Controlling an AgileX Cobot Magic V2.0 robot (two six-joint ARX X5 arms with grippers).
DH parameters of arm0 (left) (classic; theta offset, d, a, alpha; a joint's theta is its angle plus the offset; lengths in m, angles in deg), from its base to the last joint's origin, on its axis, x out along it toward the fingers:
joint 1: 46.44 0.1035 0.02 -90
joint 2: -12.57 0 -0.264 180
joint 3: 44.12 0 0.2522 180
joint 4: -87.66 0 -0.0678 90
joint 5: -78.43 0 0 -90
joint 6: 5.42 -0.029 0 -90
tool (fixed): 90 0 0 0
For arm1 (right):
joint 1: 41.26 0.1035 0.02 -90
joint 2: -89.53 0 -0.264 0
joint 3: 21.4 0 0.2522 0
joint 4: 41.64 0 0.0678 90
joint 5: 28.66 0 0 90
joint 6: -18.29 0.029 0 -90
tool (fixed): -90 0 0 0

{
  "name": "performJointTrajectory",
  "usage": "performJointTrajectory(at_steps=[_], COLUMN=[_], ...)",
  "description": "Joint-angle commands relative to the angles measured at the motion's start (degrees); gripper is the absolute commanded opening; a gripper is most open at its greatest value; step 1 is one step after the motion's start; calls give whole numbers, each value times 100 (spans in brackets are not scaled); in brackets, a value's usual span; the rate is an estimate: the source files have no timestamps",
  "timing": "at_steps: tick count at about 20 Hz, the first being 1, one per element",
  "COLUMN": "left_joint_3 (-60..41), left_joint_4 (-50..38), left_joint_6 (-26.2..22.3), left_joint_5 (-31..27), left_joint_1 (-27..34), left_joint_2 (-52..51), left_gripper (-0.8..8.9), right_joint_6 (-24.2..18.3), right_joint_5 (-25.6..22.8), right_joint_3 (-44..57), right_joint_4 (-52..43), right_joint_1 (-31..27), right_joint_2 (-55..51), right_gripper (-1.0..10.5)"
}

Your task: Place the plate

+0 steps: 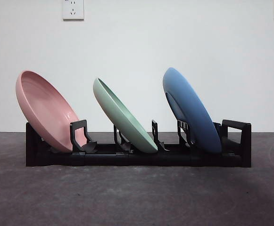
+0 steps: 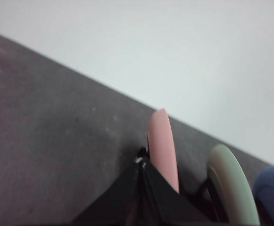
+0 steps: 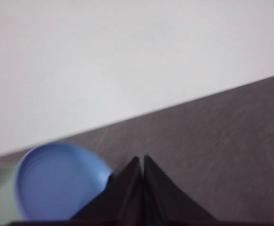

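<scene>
Three racked plates [image 1: 127,117] — dark grey table [image 1: 137,197], white wall [image 1: 141,42].

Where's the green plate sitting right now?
In the front view, the green plate leans in the middle slot of the black rack, between the pink plate and the blue plate.

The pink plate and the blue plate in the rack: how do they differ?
The pink plate stands at the left end of the black rack in the front view; the blue plate stands at the right end. The pink plate shows its hollow inner face, the blue plate its underside. Both lean the same way, with the green plate between them.
</scene>
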Motion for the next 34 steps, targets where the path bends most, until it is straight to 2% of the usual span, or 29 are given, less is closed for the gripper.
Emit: performJointTrajectory(at_steps=[1,6,11,18,20,21,23,24,27,29,34], left_joint_3=[693,1786,2629,3473,3624,3674,3685,3685,3685,3685,3685], left_joint_4=[684,1832,3036,4441,4524,4489,4374,4334,4245,4234,4087], left_joint_6=[-317,-800,-1196,-1755,-1965,-2006,-2004,-2004,-2004,-2004,-2000], left_joint_5=[297,852,984,981,984,984,981,981,981,981,981], left_joint_1=[-4,-4,-4,-4,-7,-9,-9,-11,-33,-66,-81], left_joint_2=[426,1268,2116,3268,3571,3674,3781,3812,3827,3827,3825], left_gripper=[10,10,10,10,11,51,291,364,375,375,375], right_joint_6=[-343,-605,-686,-1198,-1499,-1615,-1698,-1696,-1578,-1493,-1499], right_joint_5=[433,1032,1394,1427,1429,1429,1427,1427,1429,1432,1416], right_joint_3=[-599,-1652,-2557,-3506,-3731,-3786,-3827,-3842,-3976,-4336,-6127], right_joint_4=[595,1729,2769,3915,4201,4262,4282,4284,4411,4594,5348], right_joint_1=[-4,-4,28,343,468,525,601,632,796,955,1434], right_joint_2=[564,1572,2481,3633,4061,4236,4489,4601,4841,5152,6557], right_gripper=[14,14,14,14,15,61,312,395,376,306,298])
